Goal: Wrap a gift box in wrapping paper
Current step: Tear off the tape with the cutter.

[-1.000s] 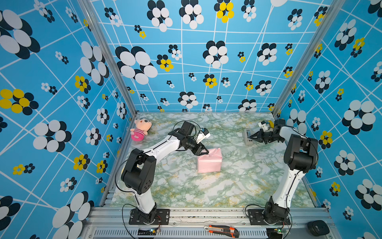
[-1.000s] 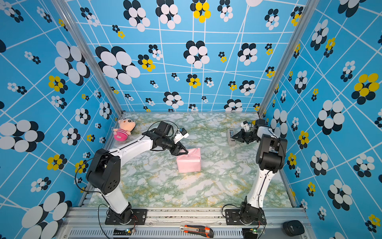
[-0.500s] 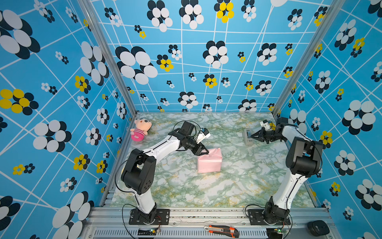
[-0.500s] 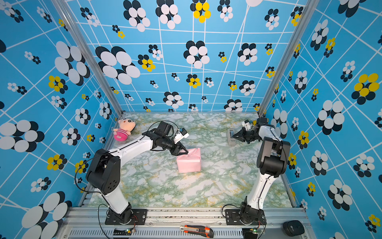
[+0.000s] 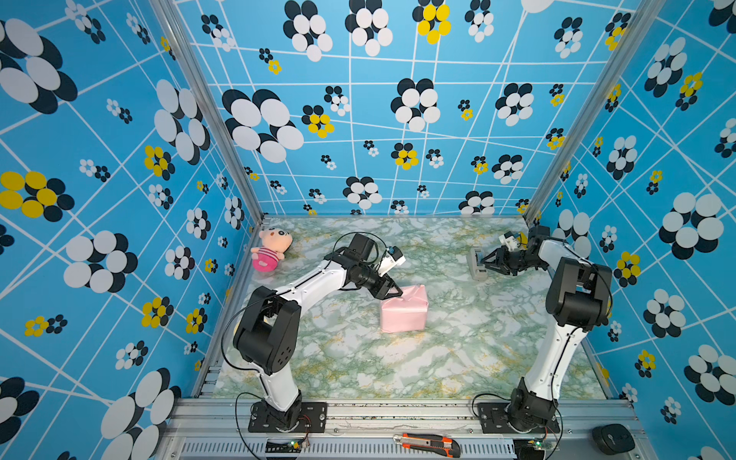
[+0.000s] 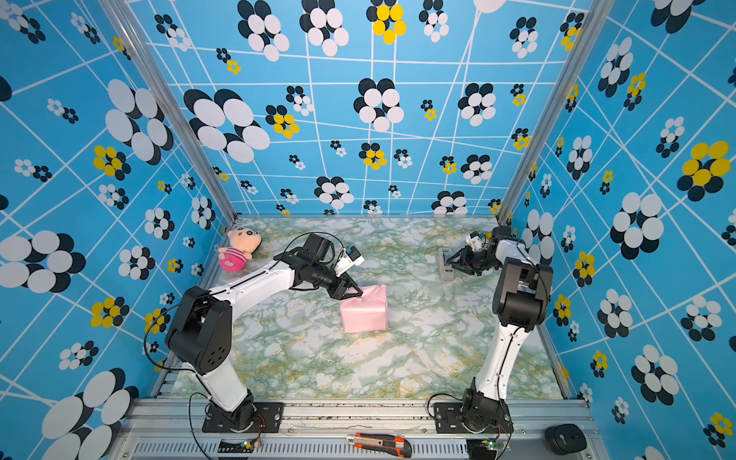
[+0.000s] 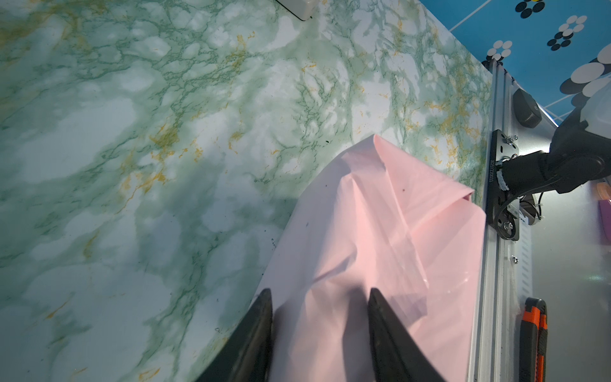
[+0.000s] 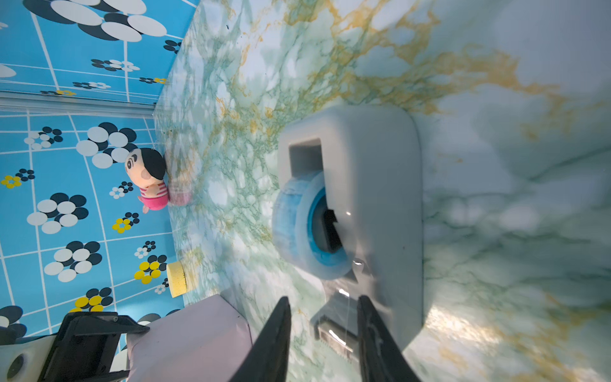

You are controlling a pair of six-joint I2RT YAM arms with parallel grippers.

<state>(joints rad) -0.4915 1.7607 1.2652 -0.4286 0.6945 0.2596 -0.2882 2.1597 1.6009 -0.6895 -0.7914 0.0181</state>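
The tape dispenser (image 8: 373, 165) is found just ahead of the parted right gripper (image 8: 323, 297) (left gripper (image 7: 319, 290), also parted, on the wrapping paper (image 7: 396, 215)).

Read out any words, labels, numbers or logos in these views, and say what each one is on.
Nothing here can be quoted with confidence.
On the black base plate: a white printed string, likely a serial number, too small to read.
On the black puck by the front rail: a pale logo, too blurred to read.
On the tape dispenser, utility knife and wrapping paper: no lettering visible.
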